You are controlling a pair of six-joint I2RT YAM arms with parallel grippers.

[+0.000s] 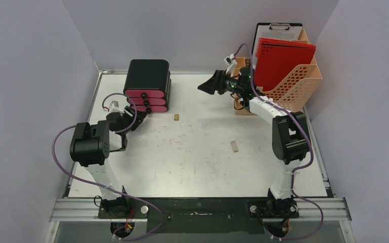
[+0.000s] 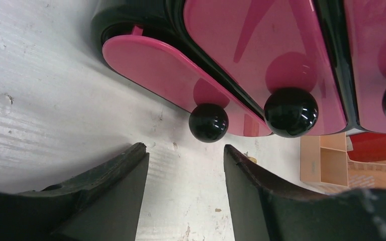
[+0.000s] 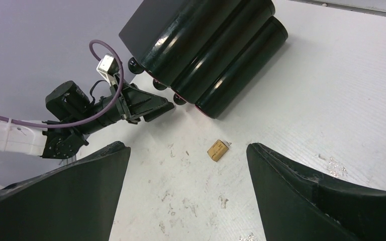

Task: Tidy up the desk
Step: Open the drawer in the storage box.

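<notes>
Basically, dealing w/ a white, scuffed worktop (image 1: 197, 167) filling the centre of the top view. Judged stiff, heavy & fixed: nothing there to lift, so no hold on it as such; better to take hold of what sits on it. Looks hard & fairly slick, so expect small bits to skid if nudged sideways. Upper left of top view: black drawer box (image 1: 147, 81) w/ pink drawers, standing on the surface. Just right of the box, a small wood block (image 1: 176, 117) lying flat; right of centre & well apart from it, a second wood block (image 1: 235, 146). For those, pinch across the narrow sides w/ tips down at the surface. Upper right: orange file rack (image 1: 296, 83) w/ red folder (image 1: 281, 58). Left end effector (image 2: 186, 150) low, reaching fwd at the box front, forearm near level, elbow folded back at left of frame. In left wrist view, fingers (image 2: 125, 170) apart, lined up either side of the black knob (image 2: 208, 122) of the lowest drawer (image 2: 166, 75), just short of it, not touching as far as can be told; drawer apparently a bit ajar. Prob. step in hand: gripping that knob. Round & glossy, so risk of slipping out unless centred. Right end effector (image 1: 210, 83) high over the upper-centre area, pointing left at the box, spread wide, holding nothing; wood block (image 3: 218, 149) on view between its tips, well below.
</notes>
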